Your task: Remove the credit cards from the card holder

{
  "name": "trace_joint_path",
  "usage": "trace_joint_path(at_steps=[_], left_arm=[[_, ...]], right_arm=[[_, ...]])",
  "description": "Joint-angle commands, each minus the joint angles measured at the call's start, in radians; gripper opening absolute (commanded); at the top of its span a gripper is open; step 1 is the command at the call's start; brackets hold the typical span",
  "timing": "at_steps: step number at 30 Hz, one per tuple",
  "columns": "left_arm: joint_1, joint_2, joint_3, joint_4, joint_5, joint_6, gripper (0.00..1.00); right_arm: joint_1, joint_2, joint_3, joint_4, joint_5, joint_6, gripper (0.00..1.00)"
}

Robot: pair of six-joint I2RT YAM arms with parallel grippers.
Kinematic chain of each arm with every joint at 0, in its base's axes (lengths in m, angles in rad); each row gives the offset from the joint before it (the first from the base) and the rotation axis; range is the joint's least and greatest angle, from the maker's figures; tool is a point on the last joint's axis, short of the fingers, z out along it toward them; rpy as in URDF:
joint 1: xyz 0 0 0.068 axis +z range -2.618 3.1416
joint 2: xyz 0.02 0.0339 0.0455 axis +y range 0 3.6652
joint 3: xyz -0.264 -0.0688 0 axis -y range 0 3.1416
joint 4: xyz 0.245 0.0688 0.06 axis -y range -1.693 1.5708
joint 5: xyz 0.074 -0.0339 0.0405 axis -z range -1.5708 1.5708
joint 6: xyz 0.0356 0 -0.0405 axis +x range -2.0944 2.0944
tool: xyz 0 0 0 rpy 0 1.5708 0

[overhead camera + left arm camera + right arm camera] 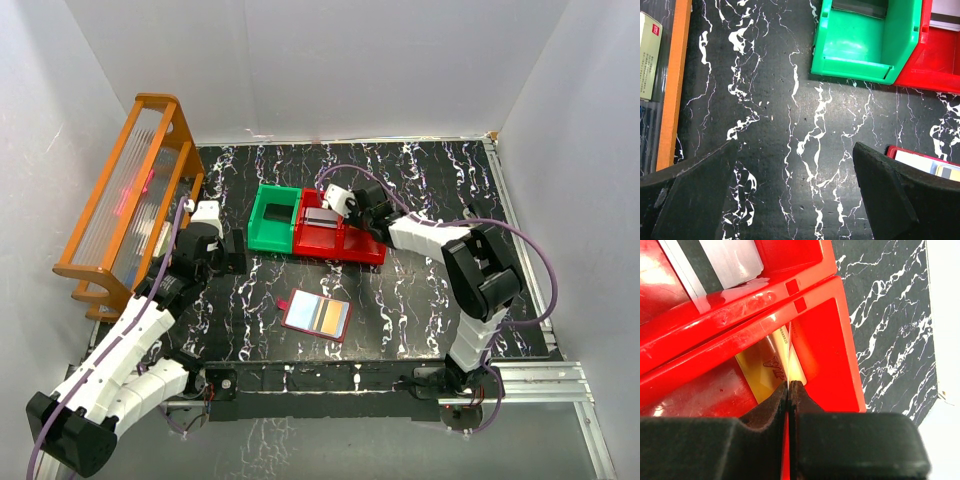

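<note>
The black marbled surface carried an orange rack along its left edge and a green bin beside two red bins near the middle. Nearer the arm bases and apart from the bins lay the card holder, open and flat with its pale sleeves up. The step in hand looked like the drop-off of one extracted card. The right tool was pinched tight on a credit card, held edge-on to its wrist camera over the red bin farther from the green one. A gold face with lettering showed below the fingers inside that bin; whether it was a card lying there or the gripped card's own side could not be told. The neighbouring red bin held a pale striped card. The left tool stood with its jaws wide apart and nothing between them, over bare surface between the rack and the holder. A tan-gold band in the holder's sleeve suggested at least one card was not yet out, so the task seemed partway done. The next move probably called for the right tool to part its jaws so the card fell within the bin walls. After that it would go to the holder, where the left tool might need to pin the leather while a thin card edge was caught.
</note>
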Motion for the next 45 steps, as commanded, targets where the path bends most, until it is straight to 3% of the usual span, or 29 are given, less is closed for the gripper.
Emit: trace_joint_path(at_steps=[1, 7, 14, 17, 20, 22, 38, 45], left_arm=[[0.001, -0.006, -0.001, 0.000, -0.032, 0.009, 0.98], [0.000, -0.004, -0.002, -0.002, -0.034, 0.009, 0.99], [0.001, -0.003, 0.000, -0.005, -0.033, 0.009, 0.99], [0.001, 0.003, -0.003, -0.004, -0.037, 0.009, 0.99], [0.000, 0.019, 0.005, -0.011, -0.031, 0.007, 0.99], [0.001, 0.022, 0.003, -0.009, -0.027, 0.007, 0.99], [0.000, 0.047, 0.004, -0.002, 0.019, 0.014, 0.99], [0.000, 0.045, 0.002, 0.001, 0.019, 0.014, 0.99]], right_arm=[[0.011, 0.013, 0.002, 0.121, 0.069, -0.033, 0.00], [0.017, 0.015, -0.045, 0.244, 0.120, -0.070, 0.03], [0.020, 0.081, 0.023, 0.115, 0.091, -0.012, 0.04], [0.018, 0.078, 0.012, 0.087, 0.052, -0.023, 0.12], [0.017, 0.056, 0.006, 0.079, 0.024, 0.004, 0.35], [0.017, 0.043, 0.005, 0.060, -0.009, 0.010, 0.41], [-0.008, -0.010, 0.070, 0.017, -0.096, 0.224, 0.45], [-0.012, -0.166, 0.060, 0.024, -0.047, 0.592, 0.48]])
